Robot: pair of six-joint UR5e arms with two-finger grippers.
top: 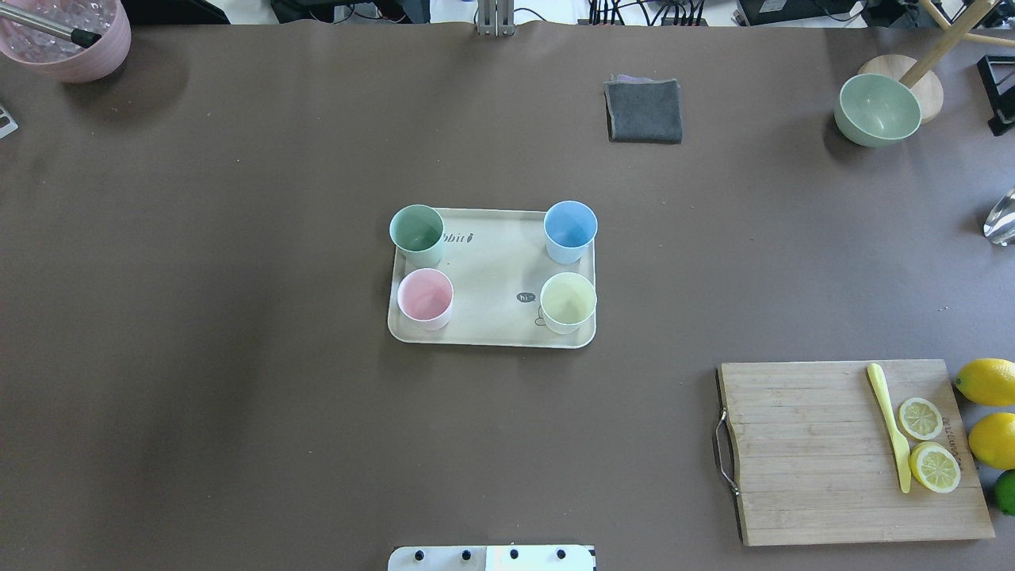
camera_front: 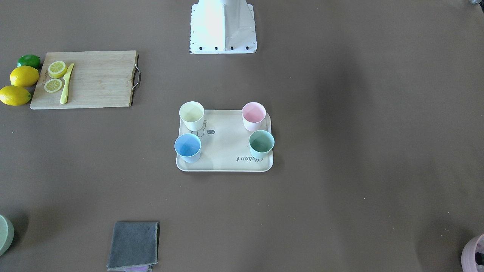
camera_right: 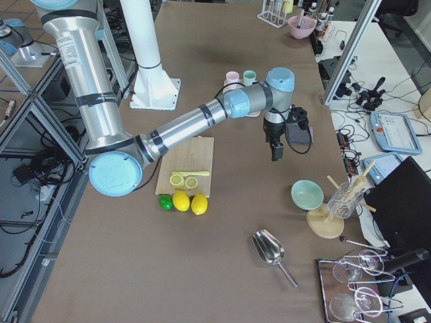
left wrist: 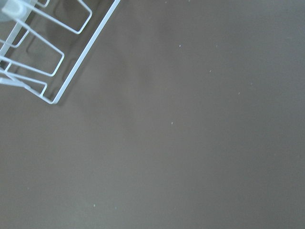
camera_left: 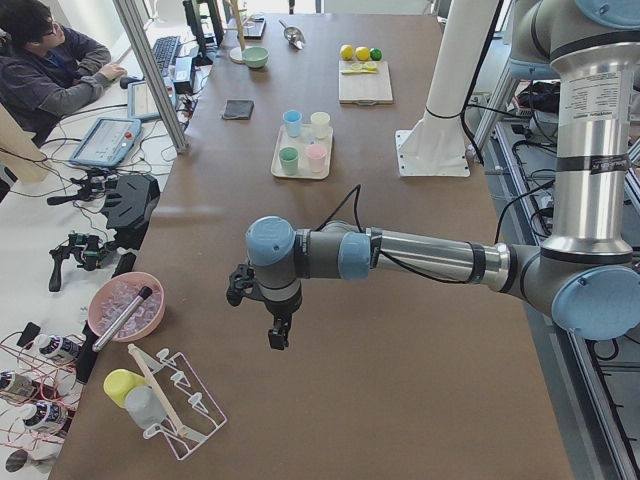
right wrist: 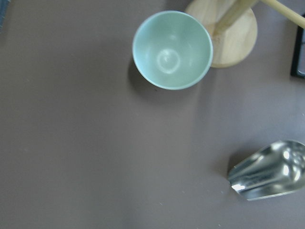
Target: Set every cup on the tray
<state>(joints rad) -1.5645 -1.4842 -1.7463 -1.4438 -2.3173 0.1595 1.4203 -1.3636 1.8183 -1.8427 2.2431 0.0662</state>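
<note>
**All four cups stand on the tray; both grippers hang off to the sides**

Nearest the robot, on its right, a wooden cutting board (top: 809,452) lies flat on the tabletop (top: 238,357). It carries a pale yellow knife (top: 890,424) and two lemon slices (top: 920,418). Two whole lemons (top: 987,381) and a lime (top: 1007,492) sit just beside its outer edge.

Further out, at the middle of the tabletop, lies the cream tray (top: 492,270). In its near row the pink cup (top: 425,297) stands at the robot's left corner and the yellow cup (top: 568,301) at the right corner, next to the printed cartoon animal. In the far row the mint green cup (top: 416,234) stands at the left, covering the start of the "Rabbit" script, and the light blue cup (top: 570,230) at the right. All four are upright, mouths up, and apart from one another.

Along the far edge sit a folded grey cloth (top: 644,111), a green bowl (top: 878,109) touching a round wooden stand (top: 924,83), and a metal scoop (right wrist: 269,169).

The left gripper (camera_left: 279,338) hangs over bare tabletop near a white wire rack (camera_left: 175,405), well apart from the tray. The right gripper (camera_right: 277,151) hangs above the tabletop, beside the cloth. Whether either gripper's jaws are apart or together, I cannot tell.
</note>
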